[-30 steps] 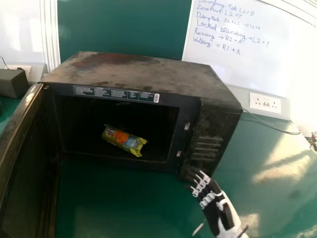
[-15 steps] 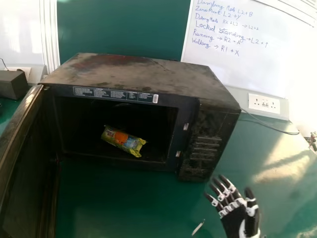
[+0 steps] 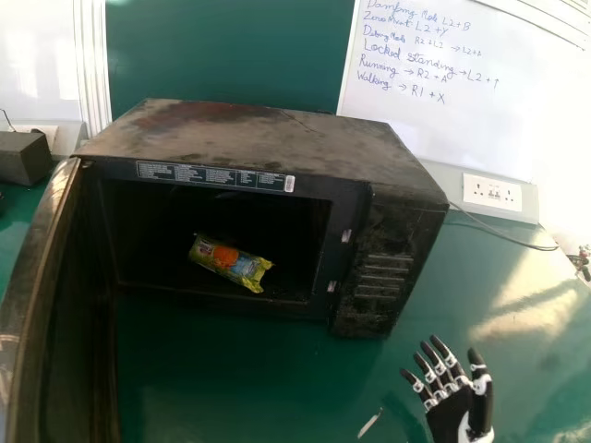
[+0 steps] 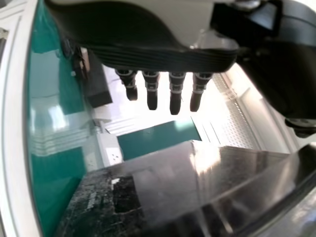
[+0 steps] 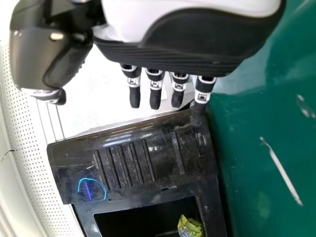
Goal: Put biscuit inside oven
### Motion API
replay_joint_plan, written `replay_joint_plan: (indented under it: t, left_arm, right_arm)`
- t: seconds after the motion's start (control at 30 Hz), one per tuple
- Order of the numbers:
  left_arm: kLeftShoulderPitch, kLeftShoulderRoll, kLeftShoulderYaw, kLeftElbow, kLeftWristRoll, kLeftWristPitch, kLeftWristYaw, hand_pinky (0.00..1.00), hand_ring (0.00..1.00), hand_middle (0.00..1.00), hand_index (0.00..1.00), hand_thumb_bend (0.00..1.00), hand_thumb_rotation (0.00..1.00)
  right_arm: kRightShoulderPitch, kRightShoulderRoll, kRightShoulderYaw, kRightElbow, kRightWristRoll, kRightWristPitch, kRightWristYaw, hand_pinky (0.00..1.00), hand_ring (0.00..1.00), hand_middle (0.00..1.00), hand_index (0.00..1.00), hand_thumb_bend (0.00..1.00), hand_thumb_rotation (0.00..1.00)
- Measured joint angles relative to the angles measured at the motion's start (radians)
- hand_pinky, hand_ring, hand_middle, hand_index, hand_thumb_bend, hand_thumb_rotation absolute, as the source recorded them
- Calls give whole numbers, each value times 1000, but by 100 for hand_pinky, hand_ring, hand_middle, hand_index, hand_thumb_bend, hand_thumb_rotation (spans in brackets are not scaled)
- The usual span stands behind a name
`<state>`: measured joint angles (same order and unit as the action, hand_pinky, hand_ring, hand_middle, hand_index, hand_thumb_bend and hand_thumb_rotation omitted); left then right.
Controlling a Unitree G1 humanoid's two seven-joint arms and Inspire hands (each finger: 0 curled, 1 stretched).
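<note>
Open and empty, your right hand [image 3: 450,413] hangs near the oven [image 3: 259,138], as does your straight-fingered, empty left hand [image 4: 176,94]. Inside lies the biscuit [image 3: 226,260], probably light, brittle and slick-wrapped; should it need straightening, pinch gently around its middle, sparing the ruffled wrapper end [image 3: 260,274].

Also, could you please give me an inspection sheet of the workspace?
Surface: green tabletop, sunlit patches at the right.
Job's things: biscuit packet lies inside the microwave oven; its door stands open.
Clutter: thin white strip or mark, I can't tell which; dark box at far left.
Hands: right hand, front right of the oven, and left hand both empty, fingers extended.
Cables: thin cable beside the oven's right side.
Surroundings: whiteboard with handwriting, wall socket.
</note>
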<state>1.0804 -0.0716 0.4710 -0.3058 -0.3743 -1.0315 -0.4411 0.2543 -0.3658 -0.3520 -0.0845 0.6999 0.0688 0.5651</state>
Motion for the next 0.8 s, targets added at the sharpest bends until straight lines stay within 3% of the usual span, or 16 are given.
replay_joint_plan:
  t: [0.13, 0.43, 0.53, 0.63, 0.8]
  left_arm:
    - [-17, 5, 1, 65, 43, -84, 2, 100, 100, 100, 100, 73, 91]
    - [-2, 38, 0, 29, 134, -121, 25, 100, 100, 100, 100, 72, 91]
    - [-6, 52, 4, 0, 168, -128, 35, 100, 100, 100, 100, 72, 90]
    - [-7, 79, 9, -30, 208, -117, 40, 100, 100, 100, 100, 72, 90]
    - [-7, 123, 33, -91, 294, -75, 42, 100, 100, 100, 100, 72, 89]
  right_arm:
    - [-4, 6, -1, 15, -20, 5, 1, 83, 93, 96, 93, 63, 51]
    - [-19, 35, -3, 21, -39, 9, -9, 94, 95, 95, 93, 52, 42]
    - [-26, 48, -2, 21, -43, 10, -14, 89, 93, 93, 90, 54, 45]
    - [-28, 51, -2, 20, -46, 14, -15, 90, 94, 95, 90, 53, 49]
    - [-32, 53, -3, 20, -46, 26, -16, 89, 95, 96, 90, 51, 62]
